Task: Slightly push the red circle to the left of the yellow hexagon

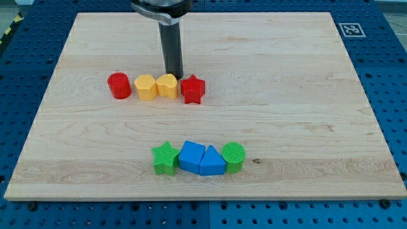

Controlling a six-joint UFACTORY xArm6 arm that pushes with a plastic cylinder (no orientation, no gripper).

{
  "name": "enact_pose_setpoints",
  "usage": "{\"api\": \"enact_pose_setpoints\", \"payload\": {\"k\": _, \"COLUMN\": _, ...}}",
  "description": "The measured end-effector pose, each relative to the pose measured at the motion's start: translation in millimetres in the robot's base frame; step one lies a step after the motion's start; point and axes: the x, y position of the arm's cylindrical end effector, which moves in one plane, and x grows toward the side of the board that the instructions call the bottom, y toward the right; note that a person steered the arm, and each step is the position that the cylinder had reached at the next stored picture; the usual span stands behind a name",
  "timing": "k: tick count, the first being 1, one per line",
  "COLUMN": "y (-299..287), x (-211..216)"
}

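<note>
The red circle (119,86) stands at the view's left of a row, a small gap from the yellow hexagon (146,87). The hexagon touches a yellow heart (168,85), and a red star (193,89) sits at the row's right end. My tip (173,76) is just behind the yellow heart, toward the view's top, between the heart and the red star. It is well to the right of the red circle.
A second row lies near the view's bottom: a green star (165,158), a blue block (191,155), a blue triangle (212,163) and a green circle (233,156). A marker tag (350,29) sits at the board's top right corner.
</note>
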Motion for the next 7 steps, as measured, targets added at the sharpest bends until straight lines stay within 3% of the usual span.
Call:
{"api": "enact_pose_setpoints", "payload": {"k": 4, "y": 0.3, "x": 13.0}}
{"api": "enact_pose_setpoints", "payload": {"k": 7, "y": 13.0, "x": -20.9}}
